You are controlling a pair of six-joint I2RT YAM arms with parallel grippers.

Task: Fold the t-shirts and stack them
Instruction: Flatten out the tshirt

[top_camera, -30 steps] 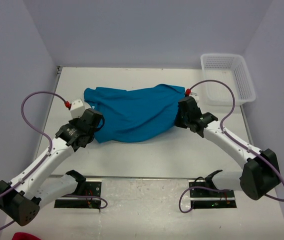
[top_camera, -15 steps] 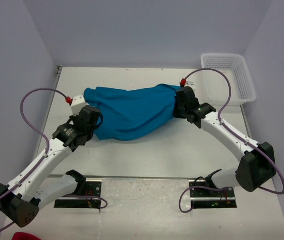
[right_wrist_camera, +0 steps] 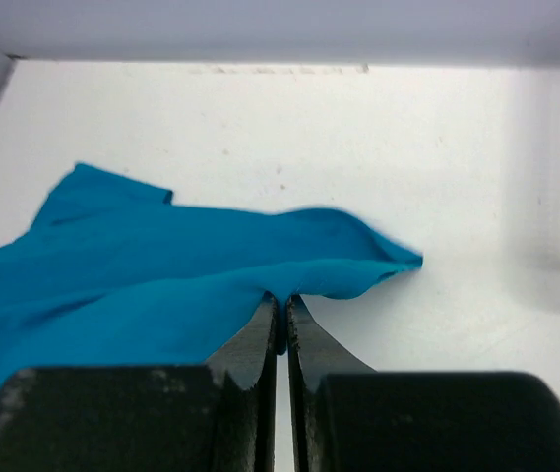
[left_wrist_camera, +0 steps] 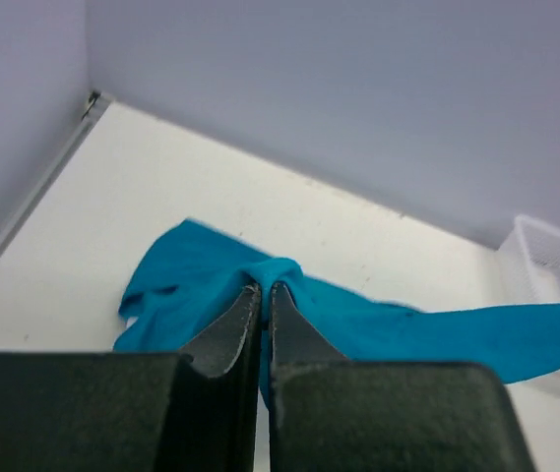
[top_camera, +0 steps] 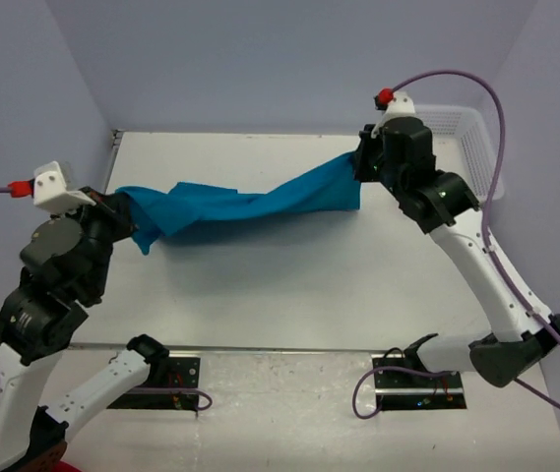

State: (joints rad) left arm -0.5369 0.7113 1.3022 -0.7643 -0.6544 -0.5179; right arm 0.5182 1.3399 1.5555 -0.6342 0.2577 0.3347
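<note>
Closed in by 3 plain lilac-grey walls (top_camera: 260,59). Floored with a white tabletop (top_camera: 289,295), softly and evenly lit. Furnished with 1 white slotted basket (top_camera: 478,162) at far right.

Top camera: high, from the near edge, whole table (top_camera: 260,295). Wrist cameras: close, low. All share the t-shirt (top_camera: 250,205).

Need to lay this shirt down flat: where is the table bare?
Widest bare table: between the stretched t-shirt and the arm bases. A narrower strip runs between the t-shirt and the back wall. Crowded far right: white basket beside the right gripper.
</note>
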